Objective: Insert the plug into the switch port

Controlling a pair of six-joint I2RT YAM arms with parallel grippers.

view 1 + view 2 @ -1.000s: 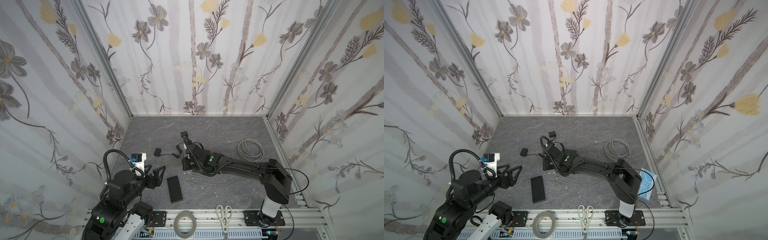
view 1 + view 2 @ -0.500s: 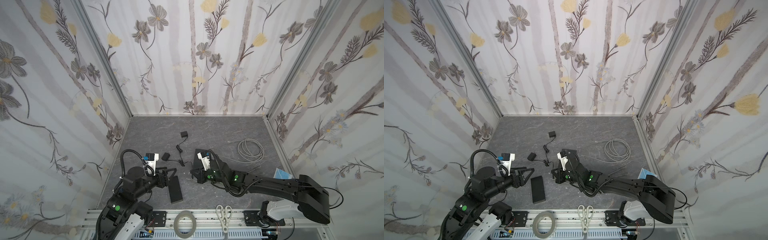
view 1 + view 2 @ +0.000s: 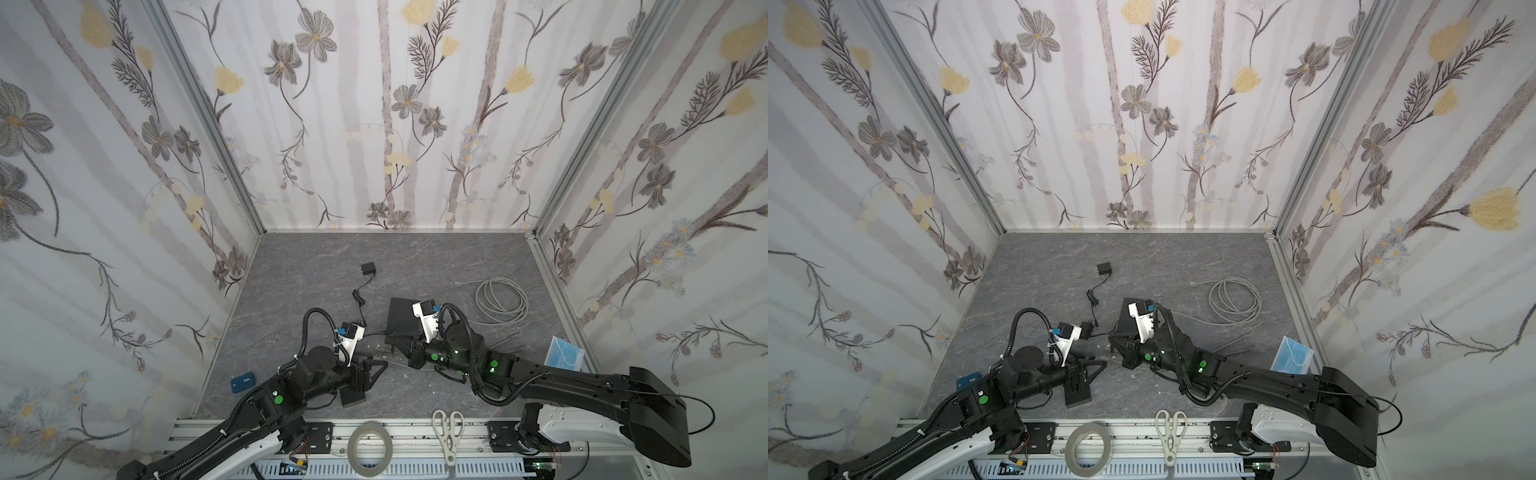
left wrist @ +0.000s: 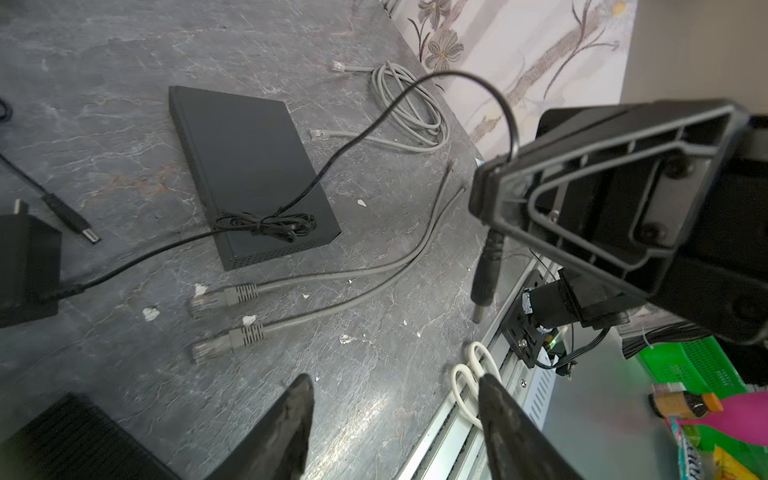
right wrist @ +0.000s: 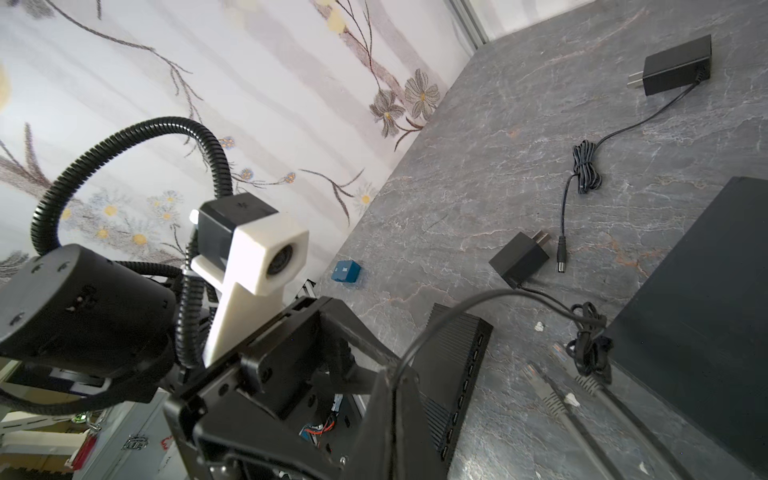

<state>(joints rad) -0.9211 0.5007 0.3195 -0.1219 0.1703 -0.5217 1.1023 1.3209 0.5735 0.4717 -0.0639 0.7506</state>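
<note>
Right gripper [image 4: 488,216]: fingers pressed together on the neck of the plug [image 4: 484,278], a black barrel plug with a short bare metal tip. The plug hangs below the fingertips, tip down toward the table [image 4: 124,62] and, as far as I can judge, clear of it.

Left gripper [image 4: 395,380]: fingers spread, nothing between them, low over the table.

The switch [image 5: 453,357] is a small black ribbed box lying flat, just beside and partly under the left gripper; a top view shows only one end [image 3: 353,400]. From the plug it lies toward the left arm and the front rail [image 3: 411,436]. Its long axis runs along the row of ports, and that face looks toward the larger black box [image 5: 706,311].

The left arm is nearer the switch, but the right arm carries the plug. I reckon the plug must go from tip-down to level to meet a side face.

The row looks like network sockets. I cannot make out a round power socket from here; it may be on a hidden face.

The cord [image 4: 266,224] has tied slack resting on a corner of the larger box, then runs to the adapter [image 5: 519,257].
</note>
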